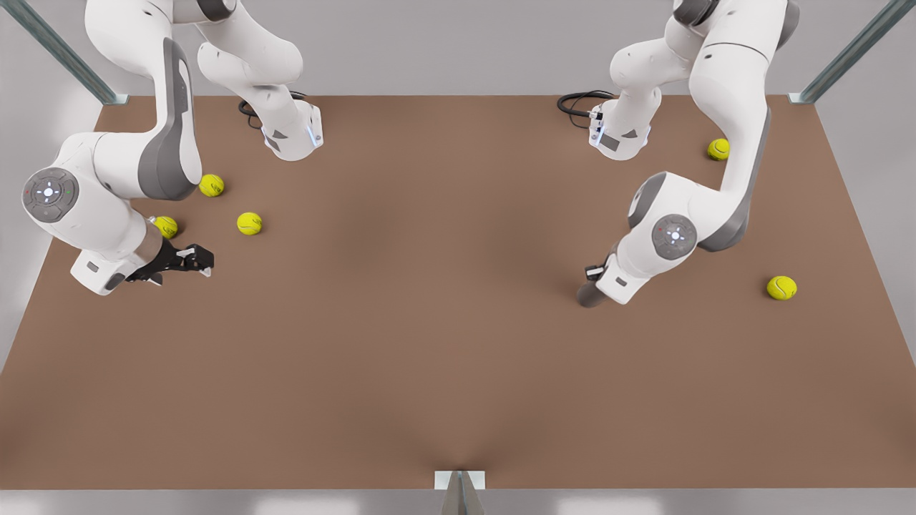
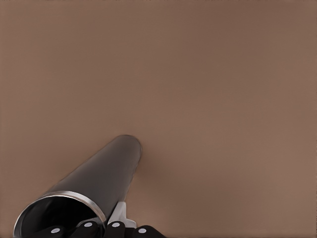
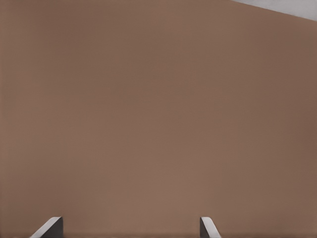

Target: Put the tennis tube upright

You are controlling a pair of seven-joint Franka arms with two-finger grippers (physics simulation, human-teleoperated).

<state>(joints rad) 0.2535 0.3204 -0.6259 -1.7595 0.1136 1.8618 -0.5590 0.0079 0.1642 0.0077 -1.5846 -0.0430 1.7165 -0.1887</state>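
the left tool (image 2: 99,229) is gripping the tennis tube (image 2: 96,176) at its rimmed open end, the tube's long axis running steeply down to the table (image 2: 223,99). the right tool (image 3: 130,229) is waiting, spread wide, well apart.

Five small yellow-green felt tennis balls on one brown tabletop (image 1: 458,372): three close together at the front view's left (image 1: 211,185) (image 1: 166,227) (image 1: 249,223), and two well apart at its right (image 1: 718,149) (image 1: 781,287). One long slim grey metallic tennis tube (image 2: 101,171) with a lighter rim at one end. Two white jointed robot arms (image 1: 737,143) (image 1: 122,172) with one two-finger gripper apiece: the left gripper (image 2: 101,229) at the tube's rim, the right gripper (image 1: 197,261) over bare table.
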